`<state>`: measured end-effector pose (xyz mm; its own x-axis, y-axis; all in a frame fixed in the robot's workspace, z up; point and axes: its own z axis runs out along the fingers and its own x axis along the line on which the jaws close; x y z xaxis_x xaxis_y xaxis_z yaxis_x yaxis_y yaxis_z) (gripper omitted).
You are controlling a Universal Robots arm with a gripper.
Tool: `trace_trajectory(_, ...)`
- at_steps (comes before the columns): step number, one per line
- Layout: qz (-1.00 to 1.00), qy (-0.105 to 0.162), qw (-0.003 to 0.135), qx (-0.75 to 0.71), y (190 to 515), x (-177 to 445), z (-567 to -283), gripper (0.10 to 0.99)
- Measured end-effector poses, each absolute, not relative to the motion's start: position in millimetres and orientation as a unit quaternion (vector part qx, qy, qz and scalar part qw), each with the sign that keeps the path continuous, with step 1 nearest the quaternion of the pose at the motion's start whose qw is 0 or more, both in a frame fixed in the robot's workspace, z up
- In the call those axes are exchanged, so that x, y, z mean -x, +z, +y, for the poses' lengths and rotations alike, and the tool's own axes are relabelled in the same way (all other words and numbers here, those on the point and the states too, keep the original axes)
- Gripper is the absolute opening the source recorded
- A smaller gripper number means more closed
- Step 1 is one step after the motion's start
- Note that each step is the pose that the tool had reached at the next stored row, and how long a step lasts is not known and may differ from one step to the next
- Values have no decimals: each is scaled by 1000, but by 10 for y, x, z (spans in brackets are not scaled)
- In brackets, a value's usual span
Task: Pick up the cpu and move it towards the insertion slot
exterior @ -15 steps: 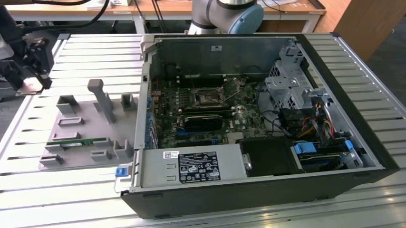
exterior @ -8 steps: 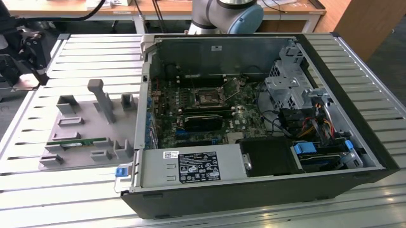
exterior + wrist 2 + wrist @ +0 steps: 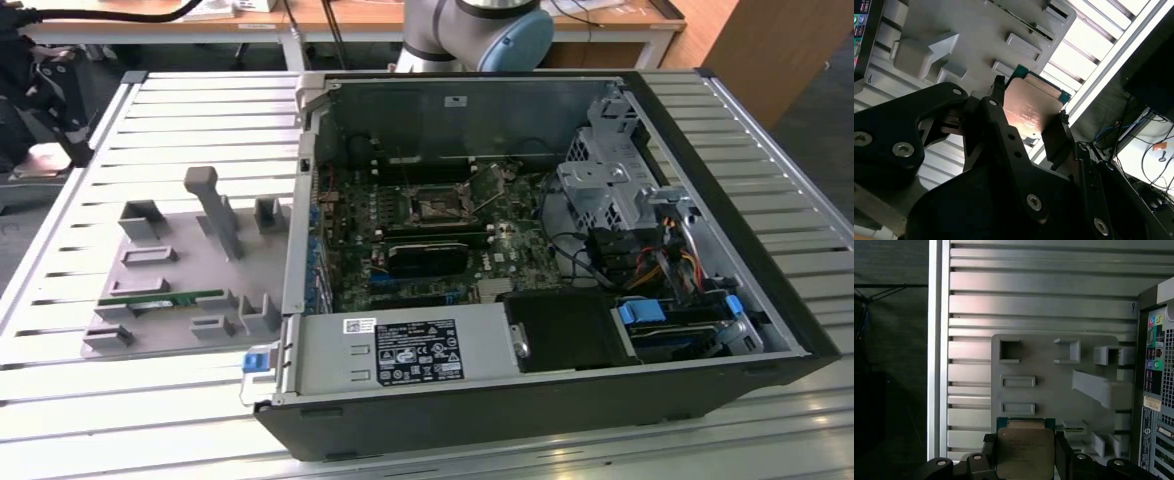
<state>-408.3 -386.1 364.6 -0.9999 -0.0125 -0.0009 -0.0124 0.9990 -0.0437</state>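
Observation:
The cpu (image 3: 1031, 107) (image 3: 1024, 450), a flat square chip with a silvery top and a thin green rim, sits between the two black fingers (image 3: 1054, 135) of my gripper (image 3: 1031, 100) (image 3: 1025, 447), which is shut on its opposite edges. In both wrist views the chip hangs over the edge of the grey holder plate (image 3: 1054, 390) (image 3: 979, 45). In the exterior view the insertion slot (image 3: 437, 207), a square black socket with a shiny metal frame, lies on the motherboard inside the open computer case (image 3: 787, 300).
The grey holder plate (image 3: 174, 290) lies on the slatted metal table (image 3: 80, 400), on the exterior view's left of the case, with a green memory stick (image 3: 160, 297) and an upright post (image 3: 211, 210). A long black block (image 3: 427, 258) sits below the socket. The arm's base (image 3: 474, 30) stands behind the case.

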Motion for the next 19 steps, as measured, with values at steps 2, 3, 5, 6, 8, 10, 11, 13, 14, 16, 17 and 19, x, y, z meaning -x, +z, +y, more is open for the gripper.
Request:
trace_trajectory(2,1000,-22,1,6,3687,4083,-3849,545)
trace_trajectory(3,1000,-23,1,6,3701,4083,-3839,545)
trace_trajectory(5,1000,-22,1,6,3717,4083,-3820,545)
trace_trajectory(6,1000,-22,1,6,3725,4084,-3811,545)
trace_trajectory(8,1000,-22,1,6,3747,4084,-3794,545)
trace_trajectory(10,1000,-22,1,6,3771,4084,-3779,545)
trace_trajectory(11,1000,-21,1,6,3783,4083,-3773,545)
trace_trajectory(13,1000,-21,1,6,3809,4083,-3762,545)
trace_trajectory(14,1000,-21,1,6,3825,4083,-3757,545)
trace_trajectory(16,1000,-21,1,6,3863,4083,-3749,545)
trace_trajectory(17,1000,-21,1,6,3881,4083,-3746,545)
trace_trajectory(19,1000,-21,1,6,3916,4083,-3741,545)
